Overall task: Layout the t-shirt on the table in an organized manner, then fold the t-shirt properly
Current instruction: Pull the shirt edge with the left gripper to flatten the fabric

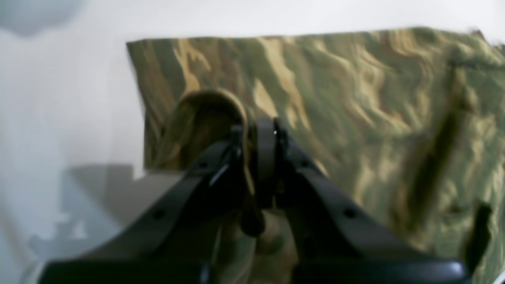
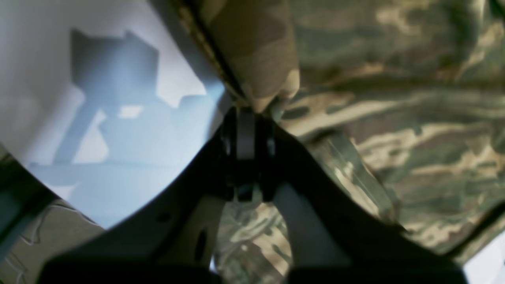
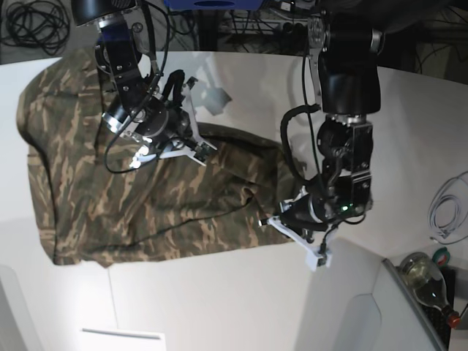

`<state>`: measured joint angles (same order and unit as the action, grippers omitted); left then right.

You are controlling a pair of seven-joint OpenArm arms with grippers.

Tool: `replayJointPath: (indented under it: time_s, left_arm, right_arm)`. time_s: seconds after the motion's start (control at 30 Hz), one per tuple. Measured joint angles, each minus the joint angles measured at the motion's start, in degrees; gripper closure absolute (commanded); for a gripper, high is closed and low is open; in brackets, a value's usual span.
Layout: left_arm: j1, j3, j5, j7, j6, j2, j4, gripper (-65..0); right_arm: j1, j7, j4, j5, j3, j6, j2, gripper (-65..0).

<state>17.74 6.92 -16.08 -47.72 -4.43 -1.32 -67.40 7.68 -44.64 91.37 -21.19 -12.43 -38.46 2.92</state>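
Observation:
The camouflage t-shirt (image 3: 131,190) lies spread over the left half of the white table (image 3: 219,300), with wrinkles across its middle. My left gripper (image 3: 269,221) is at the shirt's right edge. In the left wrist view its jaws (image 1: 254,132) are shut on a raised fold of the t-shirt (image 1: 355,98). My right gripper (image 3: 199,148) is at the shirt's upper edge. The right wrist view shows it (image 2: 246,112) shut on a bunched piece of the t-shirt (image 2: 394,118), lifted above the table (image 2: 47,79).
Dark cables (image 3: 33,22) lie beyond the table's far edge at top left. A white cable (image 3: 447,212) and a glass bottle (image 3: 428,281) sit at the right. The tabletop's edge shows in the right wrist view, lower left.

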Motion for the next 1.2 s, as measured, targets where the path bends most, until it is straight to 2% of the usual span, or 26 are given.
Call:
replayJointPath:
  time_s: [0.17,0.23,0.27,0.33,0.43,0.47,0.53,0.67,0.77,0.83,0.9,0.93,1.03,1.2]
  left_arm:
    - [5.97,0.00,0.20,6.86,0.11,-1.64,17.66,0.0]
    - [6.84,0.00,-0.04,6.84,0.13,-2.23,19.45,0.0]
    - [6.86,0.00,-0.50,6.84,0.02,-2.51,19.37,-2.3]
    - [6.14,-0.15,-0.48,6.84,0.02,-2.67,17.40,-20.1]
    - [2.64,-0.09,-0.57,6.80,-0.04,-2.34,9.70,-40.8]
    - [0.98,0.11,-0.61,6.40,0.04,-2.03,6.25,-46.1]
    - [-3.48,0.09,-0.90,6.54,-0.24,-0.72,-2.60,-52.3]
    - [-13.57,1.03,-0.57,7.23,-0.24,2.36,-17.11,-53.3]
    - [-21.33,6.25,-1.57,7.61,-1.05,1.95,-21.31,-53.3]
    - [-24.94,12.04,-6.08,8.81,-4.68,1.64,-20.41,-53.3]
    - [-26.67,16.68,-12.11,11.91,-10.73,2.51,-17.14,-53.3]
    - [-26.84,17.92,-14.10,12.98,-12.63,3.34,-14.80,-53.3]
    - [-26.77,18.27,-14.80,15.37,-16.57,5.07,-8.68,-53.3]
    - [-24.76,17.79,-15.32,18.23,-20.94,4.17,-3.26,-53.3]
  right_arm:
    - [0.46,0.22,0.00,0.20,0.04,0.02,-0.76,0.0]
    - [0.90,0.17,0.00,-0.09,0.07,0.02,-0.90,0.0]
    - [1.01,0.09,0.00,-0.07,0.07,0.02,-0.90,0.0]
    - [1.33,0.02,0.00,0.00,0.04,0.02,-0.87,0.0]
    - [1.42,0.00,0.00,0.00,0.07,0.02,-0.87,0.0]
    - [1.49,0.02,0.02,0.02,0.07,0.02,-0.87,0.0]
    - [1.42,0.00,0.02,0.00,0.04,0.00,-0.87,0.0]
    - [1.44,0.00,0.07,0.00,0.07,0.00,-0.85,0.0]
    - [1.53,0.00,0.09,0.02,0.07,0.00,-0.85,0.0]
    - [1.44,0.04,0.11,0.04,0.04,0.00,-0.87,0.0]
    - [1.42,0.00,0.11,0.00,0.04,0.00,-1.03,0.0]
    - [1.42,0.00,0.11,0.02,0.04,0.00,-1.01,0.0]
    - [1.42,0.02,0.09,0.00,-0.39,0.00,-0.98,0.0]
    - [1.44,0.15,0.09,0.02,-0.42,0.00,-1.01,0.0]
